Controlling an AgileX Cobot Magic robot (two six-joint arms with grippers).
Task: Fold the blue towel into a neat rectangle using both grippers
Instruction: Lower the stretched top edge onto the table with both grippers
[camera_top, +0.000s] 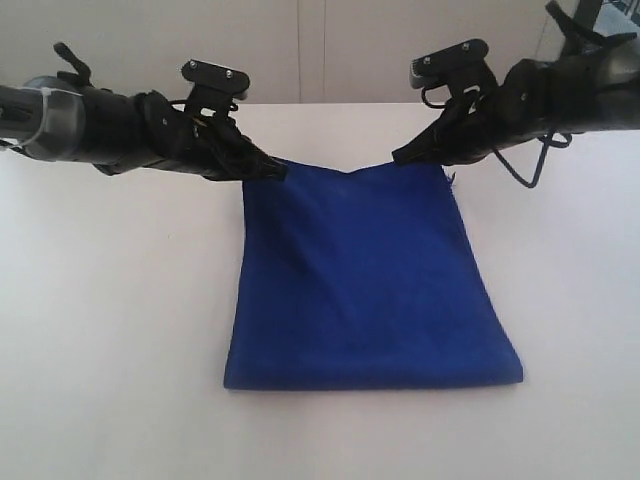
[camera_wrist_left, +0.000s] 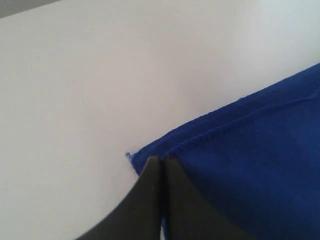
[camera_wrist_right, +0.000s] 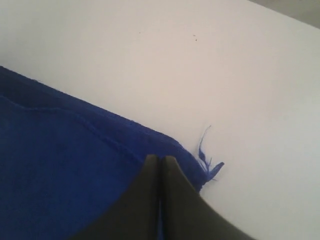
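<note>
White bench (camera_top: 110, 400) lying bare nearest and to both sides, giving free room. Resting mid-bench as blue towel (camera_top: 370, 300), near edge flat. Pinching far corners: left fingers (camera_wrist_left: 147, 200) and right fingers (camera_wrist_right: 180, 200) clamping tight on cloth. Probably risking slip from shallow bites, skew from uneven pulls, snagging on loose thread (camera_wrist_right: 202, 145). Narrowing beyond toward wall (camera_top: 320, 50).

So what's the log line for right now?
left gripper: shut on blue towel corner | right gripper: shut on other far corner
</note>
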